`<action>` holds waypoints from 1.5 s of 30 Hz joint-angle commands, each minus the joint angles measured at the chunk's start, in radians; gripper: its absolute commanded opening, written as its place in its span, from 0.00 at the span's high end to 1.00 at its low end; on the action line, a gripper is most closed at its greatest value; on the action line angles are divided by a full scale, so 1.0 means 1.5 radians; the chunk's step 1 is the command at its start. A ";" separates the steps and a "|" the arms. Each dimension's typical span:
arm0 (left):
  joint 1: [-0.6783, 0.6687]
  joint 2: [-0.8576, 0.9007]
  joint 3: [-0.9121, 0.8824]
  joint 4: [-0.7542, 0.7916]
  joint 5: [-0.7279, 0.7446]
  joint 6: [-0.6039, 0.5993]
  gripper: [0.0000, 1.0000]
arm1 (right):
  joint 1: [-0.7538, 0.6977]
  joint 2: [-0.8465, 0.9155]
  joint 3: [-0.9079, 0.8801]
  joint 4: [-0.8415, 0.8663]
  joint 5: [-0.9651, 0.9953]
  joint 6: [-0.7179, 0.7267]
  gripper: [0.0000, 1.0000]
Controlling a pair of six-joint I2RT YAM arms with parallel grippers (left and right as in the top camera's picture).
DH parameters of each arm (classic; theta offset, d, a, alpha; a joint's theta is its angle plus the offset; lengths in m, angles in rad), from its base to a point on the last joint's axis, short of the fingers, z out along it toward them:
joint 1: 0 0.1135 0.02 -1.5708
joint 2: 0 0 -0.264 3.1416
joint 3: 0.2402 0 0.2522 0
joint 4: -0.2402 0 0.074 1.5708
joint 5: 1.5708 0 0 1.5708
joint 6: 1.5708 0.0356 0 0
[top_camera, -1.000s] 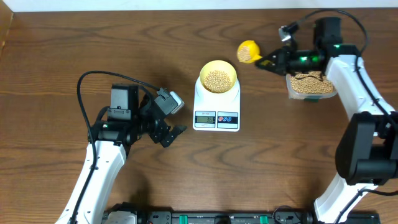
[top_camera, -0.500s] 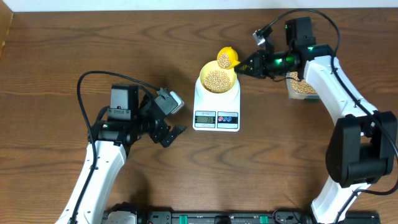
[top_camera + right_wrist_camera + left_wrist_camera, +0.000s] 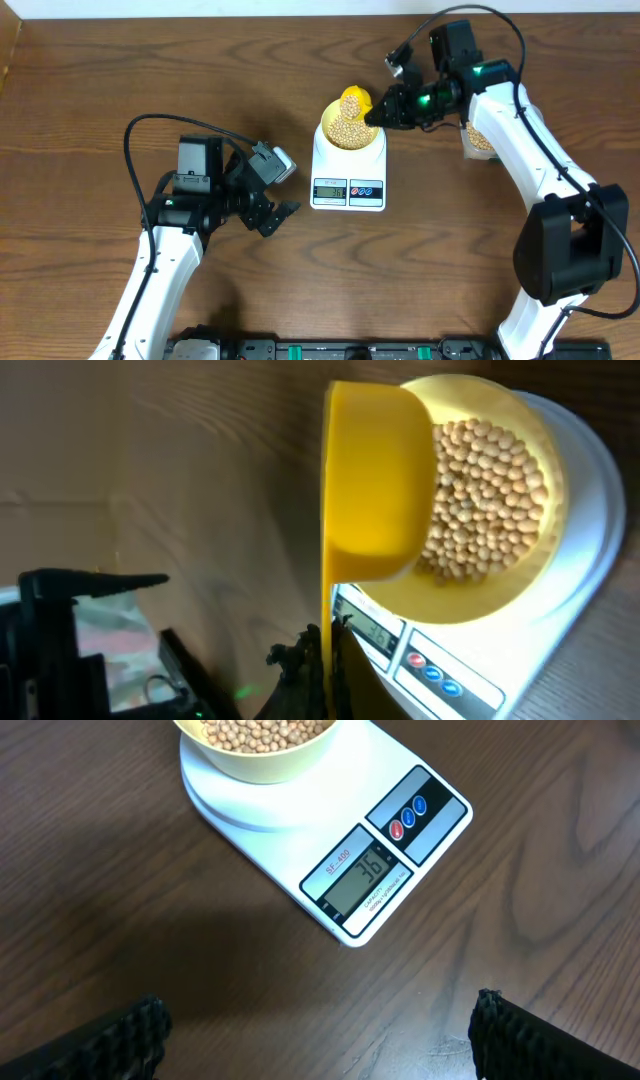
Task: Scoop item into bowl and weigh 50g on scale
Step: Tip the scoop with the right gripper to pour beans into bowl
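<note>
Overhead view: the scale lies on the worktop with its display edge toward the robot. The pale yellow bowl of soybeans sits on its platform. The right claw clamps the handle of the yellow scoop. The scoop is held open side up over the bowl's far rim, its handle running rightward. The left claw is spread wide, left of the scale.

White arms, black joints, cables
</note>
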 commanded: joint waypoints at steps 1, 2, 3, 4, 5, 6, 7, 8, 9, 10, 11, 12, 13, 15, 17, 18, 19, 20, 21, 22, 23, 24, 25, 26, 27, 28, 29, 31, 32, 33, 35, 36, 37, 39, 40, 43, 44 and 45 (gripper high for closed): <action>0.003 -0.001 -0.007 -0.002 -0.003 -0.001 0.02 | 0.011 -0.002 0.035 -0.020 0.041 -0.032 0.99; 0.003 -0.001 -0.007 -0.002 -0.003 -0.001 0.02 | 0.012 -0.002 0.038 -0.024 0.043 -0.036 0.98; 0.003 -0.001 -0.007 -0.002 -0.003 -0.001 0.02 | 0.015 -0.002 0.046 -0.033 0.052 -0.043 0.98; 0.003 -0.001 -0.007 -0.002 -0.003 -0.001 0.02 | 0.017 -0.002 0.051 -0.039 0.062 -0.043 0.99; 0.003 -0.001 -0.007 -0.002 -0.003 -0.001 0.02 | 0.020 -0.002 0.058 -0.047 0.078 -0.048 0.99; 0.003 -0.001 -0.007 -0.002 -0.003 -0.001 0.02 | 0.024 -0.002 0.069 -0.058 0.098 -0.056 0.99; 0.003 -0.001 -0.007 -0.002 -0.004 -0.001 0.02 | 0.026 -0.002 0.079 -0.066 0.114 -0.061 0.98; 0.003 -0.001 -0.007 -0.002 -0.004 -0.001 0.03 | 0.030 -0.002 0.088 -0.074 0.132 -0.066 0.98; 0.003 -0.001 -0.007 -0.002 -0.003 -0.001 0.02 | 0.034 -0.002 0.098 -0.084 0.151 -0.075 0.99; 0.003 -0.001 -0.007 -0.002 -0.003 -0.001 0.02 | 0.038 -0.002 0.108 -0.093 0.171 -0.078 0.99; 0.003 -0.001 -0.007 -0.002 -0.004 -0.001 0.02 | 0.041 -0.002 0.112 -0.098 0.182 -0.078 0.99; 0.003 -0.001 -0.007 -0.002 -0.003 -0.001 0.02 | 0.045 -0.002 0.115 -0.100 0.185 -0.089 0.99; 0.003 -0.001 -0.007 -0.002 -0.004 -0.001 0.02 | 0.048 -0.002 0.116 -0.100 0.188 -0.090 0.99; 0.003 -0.001 -0.007 -0.002 -0.004 -0.001 0.03 | 0.056 -0.002 0.116 -0.100 0.210 -0.090 0.99; 0.003 -0.001 -0.007 -0.002 -0.003 -0.001 0.02 | 0.065 -0.002 0.118 -0.100 0.232 -0.102 0.99; 0.003 -0.001 -0.007 -0.002 -0.003 -0.001 0.02 | 0.072 -0.002 0.123 -0.100 0.247 -0.112 0.99; 0.003 -0.001 -0.007 -0.002 -0.003 -0.001 0.02 | 0.076 -0.002 0.126 -0.100 0.258 -0.114 0.99; 0.003 -0.001 -0.007 -0.002 -0.003 -0.001 0.02 | 0.083 -0.002 0.135 -0.100 0.283 -0.126 0.99; 0.003 -0.001 -0.007 -0.002 -0.003 -0.001 0.02 | 0.087 -0.002 0.140 -0.100 0.297 -0.131 0.99; 0.003 -0.001 -0.007 -0.002 -0.003 -0.001 0.03 | 0.093 -0.002 0.146 -0.100 0.321 -0.138 0.99; 0.003 -0.001 -0.007 -0.002 -0.003 -0.001 0.02 | 0.099 -0.002 0.152 -0.100 0.346 -0.146 0.99; 0.003 -0.001 -0.007 -0.002 -0.003 -0.001 0.02 | 0.101 -0.002 0.154 -0.100 0.356 -0.151 0.99; 0.003 -0.001 -0.007 -0.002 -0.003 -0.001 0.02 | 0.108 -0.002 0.160 -0.100 0.377 -0.163 0.99; 0.003 -0.001 -0.007 -0.002 -0.004 -0.001 0.03 | 0.112 -0.002 0.163 -0.100 0.390 -0.173 0.99; 0.003 -0.001 -0.007 -0.002 -0.003 -0.001 0.02 | 0.117 -0.002 0.166 -0.099 0.407 -0.182 0.99; 0.003 -0.001 -0.007 -0.002 -0.003 -0.001 0.02 | 0.120 -0.002 0.167 -0.099 0.417 -0.184 0.99; 0.003 -0.001 -0.007 -0.002 -0.004 -0.001 0.03 | 0.125 -0.002 0.168 -0.099 0.430 -0.197 0.99; 0.003 -0.001 -0.007 -0.002 -0.003 -0.001 0.02 | 0.132 -0.002 0.168 -0.096 0.446 -0.208 0.99; 0.003 -0.001 -0.007 -0.002 -0.003 -0.001 0.02 | 0.133 -0.002 0.168 -0.094 0.446 -0.210 0.99; 0.003 -0.001 -0.007 -0.002 -0.003 -0.001 0.02 | 0.134 -0.002 0.168 -0.093 0.446 -0.210 0.99; 0.003 -0.001 -0.007 -0.002 -0.003 -0.001 0.02 | 0.134 -0.002 0.168 -0.092 0.446 -0.210 0.99; 0.003 -0.001 -0.007 -0.002 -0.004 -0.001 0.02 | 0.134 -0.002 0.168 -0.092 0.446 -0.210 0.99; 0.003 -0.001 -0.007 -0.002 -0.003 -0.001 0.02 | 0.134 -0.002 0.168 -0.093 0.446 -0.213 0.99; 0.004 -0.001 -0.007 -0.002 -0.003 -0.001 0.02 | 0.134 -0.002 0.168 -0.093 0.446 -0.228 0.99; 0.003 -0.001 -0.007 -0.002 -0.004 -0.001 0.03 | 0.134 -0.002 0.168 -0.092 0.446 -0.236 0.99; 0.003 -0.001 -0.007 -0.002 -0.004 -0.001 0.02 | 0.134 -0.002 0.168 -0.092 0.451 -0.243 0.99; 0.003 -0.001 -0.007 -0.002 -0.003 -0.001 0.02 | 0.134 -0.002 0.168 -0.092 0.451 -0.248 0.99; 0.003 -0.001 -0.007 -0.002 -0.003 -0.001 0.02 | 0.134 -0.002 0.168 -0.092 0.451 -0.252 0.99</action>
